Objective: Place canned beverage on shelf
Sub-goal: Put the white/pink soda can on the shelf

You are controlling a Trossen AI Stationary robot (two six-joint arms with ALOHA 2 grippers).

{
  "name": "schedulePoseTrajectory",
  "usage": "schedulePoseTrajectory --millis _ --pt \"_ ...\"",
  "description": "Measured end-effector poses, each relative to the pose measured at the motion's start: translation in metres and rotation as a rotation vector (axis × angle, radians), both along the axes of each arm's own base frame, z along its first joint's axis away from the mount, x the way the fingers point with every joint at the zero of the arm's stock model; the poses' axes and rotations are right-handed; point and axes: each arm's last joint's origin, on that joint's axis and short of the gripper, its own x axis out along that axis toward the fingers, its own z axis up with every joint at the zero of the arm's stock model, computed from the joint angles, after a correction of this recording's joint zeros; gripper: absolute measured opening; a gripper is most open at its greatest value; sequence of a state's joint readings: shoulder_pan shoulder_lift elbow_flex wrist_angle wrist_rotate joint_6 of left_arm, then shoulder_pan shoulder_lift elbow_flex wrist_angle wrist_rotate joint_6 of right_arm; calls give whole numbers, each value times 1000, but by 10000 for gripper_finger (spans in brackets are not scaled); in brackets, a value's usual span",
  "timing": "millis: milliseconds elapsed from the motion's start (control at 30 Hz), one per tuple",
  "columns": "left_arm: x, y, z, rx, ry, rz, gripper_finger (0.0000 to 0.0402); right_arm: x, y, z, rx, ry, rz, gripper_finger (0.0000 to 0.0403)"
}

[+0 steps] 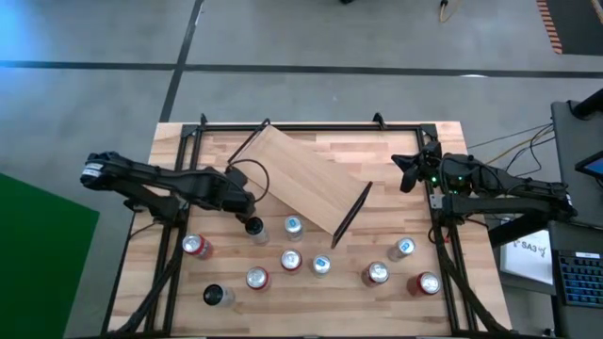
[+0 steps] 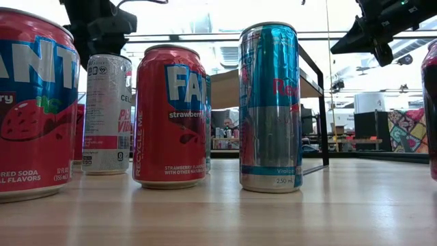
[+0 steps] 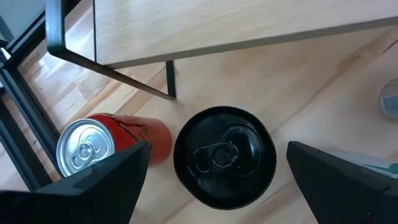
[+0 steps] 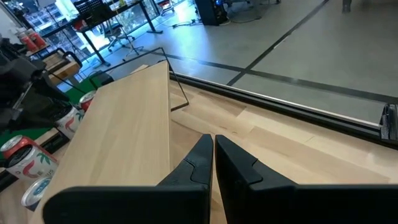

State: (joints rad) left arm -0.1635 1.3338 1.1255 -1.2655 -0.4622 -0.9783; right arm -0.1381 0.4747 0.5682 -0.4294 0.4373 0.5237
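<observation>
The shelf (image 1: 301, 179), a light-wood plank with a black frame at each short end, stands askew on the table's middle. It also shows in the left wrist view (image 3: 236, 25) and the right wrist view (image 4: 124, 130). A white can with a black top (image 3: 224, 155) stands upright on the table just near of the shelf's left end (image 1: 252, 226). My left gripper (image 3: 217, 149) hangs above it, open, one finger on each side of the can's top and apart from it (image 1: 250, 212). My right gripper (image 4: 213, 155) is shut and empty over the table's right side (image 1: 403, 171).
Several upright cans stand on the table's near half, among them a red one (image 3: 87, 146) close to the black-topped can, a silver-blue one (image 1: 293, 225) and a red one (image 1: 196, 247). In the low view a red can (image 2: 171, 116) and a blue can (image 2: 270, 106) stand near. A black rail frames the table (image 1: 311, 125).
</observation>
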Motion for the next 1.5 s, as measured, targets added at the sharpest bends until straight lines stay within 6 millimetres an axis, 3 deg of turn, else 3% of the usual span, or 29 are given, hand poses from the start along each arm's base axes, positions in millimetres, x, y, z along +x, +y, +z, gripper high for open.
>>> schedulePoseTrajectory --millis 400,767,1167,1500 --pt "0 0 -13 3 24 13 360 0 0 0 0 0 0 9" --pt "0 0 -15 4 26 13 245 0 0 0 0 -1 0 9" --pt "-2 0 -12 -2 23 -1 249 0 0 0 0 0 0 9" --pt "-19 3 7 -19 -54 -12 245 0 0 0 0 0 0 9"
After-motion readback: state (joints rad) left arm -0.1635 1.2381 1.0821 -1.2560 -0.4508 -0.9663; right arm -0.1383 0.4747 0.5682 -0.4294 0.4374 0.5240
